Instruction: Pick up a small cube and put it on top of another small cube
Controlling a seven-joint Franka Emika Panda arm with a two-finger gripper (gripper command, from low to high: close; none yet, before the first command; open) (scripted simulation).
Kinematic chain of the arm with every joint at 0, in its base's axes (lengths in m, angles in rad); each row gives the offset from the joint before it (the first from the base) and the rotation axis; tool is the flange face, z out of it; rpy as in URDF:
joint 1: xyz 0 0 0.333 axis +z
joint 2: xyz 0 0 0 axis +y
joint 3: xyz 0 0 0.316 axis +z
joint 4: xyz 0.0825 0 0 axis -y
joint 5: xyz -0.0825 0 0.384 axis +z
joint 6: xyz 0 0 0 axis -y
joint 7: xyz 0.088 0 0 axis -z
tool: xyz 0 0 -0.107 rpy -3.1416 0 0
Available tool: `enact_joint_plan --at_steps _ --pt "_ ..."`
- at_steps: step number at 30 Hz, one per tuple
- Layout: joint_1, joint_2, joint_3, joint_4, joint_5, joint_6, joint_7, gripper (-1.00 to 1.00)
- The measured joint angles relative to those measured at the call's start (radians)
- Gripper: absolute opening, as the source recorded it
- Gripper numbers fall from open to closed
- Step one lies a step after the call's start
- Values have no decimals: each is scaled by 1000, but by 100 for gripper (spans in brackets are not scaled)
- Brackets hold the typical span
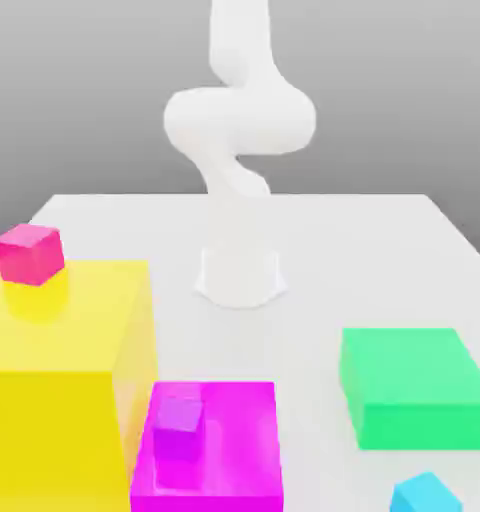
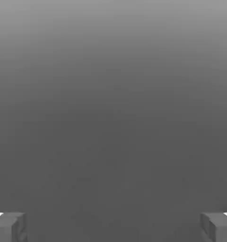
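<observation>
The tool (image 2: 113,227) is spread wide and grips nothing. The small cyan-blue cube (image 1: 425,494) rests on the table in front of the green block (image 1: 414,385).

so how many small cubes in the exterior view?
3. Small pink cube on top of the big yellow block; small purple cube on the big magenta block; small cyan-blue cube on the table, bottom right. Others may sit hidden behind the blocks.

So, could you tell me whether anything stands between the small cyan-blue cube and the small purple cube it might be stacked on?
The small cyan-blue cube lies on the white table; the small purple cube sits raised on the big magenta block. Only bare table lies between them, so nothing visible blocks the path; the green block stands aside.
</observation>
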Motion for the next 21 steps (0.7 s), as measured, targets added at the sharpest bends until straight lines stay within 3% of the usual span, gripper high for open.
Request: enact_joint_plan --at_steps 21 --pt "98 768 149 49 -111 198 44 0"
